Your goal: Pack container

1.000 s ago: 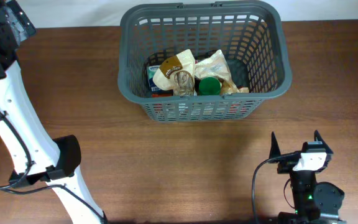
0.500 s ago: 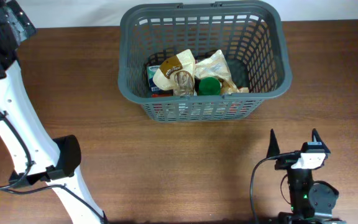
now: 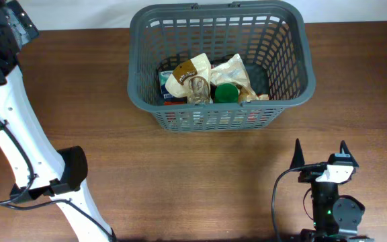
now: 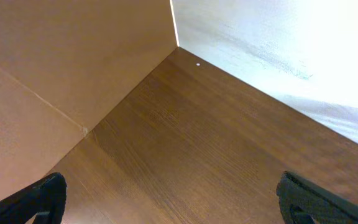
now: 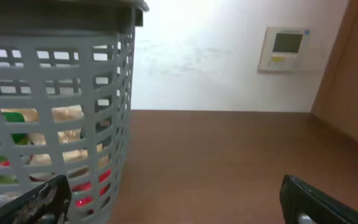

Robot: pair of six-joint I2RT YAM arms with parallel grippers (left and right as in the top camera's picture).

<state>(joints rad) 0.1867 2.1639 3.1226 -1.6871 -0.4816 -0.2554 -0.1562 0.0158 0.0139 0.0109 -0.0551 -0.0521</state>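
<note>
The dark grey basket stands at the back middle of the table. Inside lie crinkly snack bags, a green-lidded item, a clear jar and a blue packet. The basket's slotted side fills the left of the right wrist view. My right gripper is open and empty near the front right edge, fingertips pointing toward the basket; it also shows in the right wrist view. My left gripper is open and empty over bare wood at the far left corner; its arm runs along the left side.
A brown panel wall meets a white wall at the table's far left corner. A wall thermostat hangs behind the table on the right. The table is dark brown wood.
My right gripper has shifted very slightly, a few pixels to the right. The left arm and the basket's contents have not moved.
</note>
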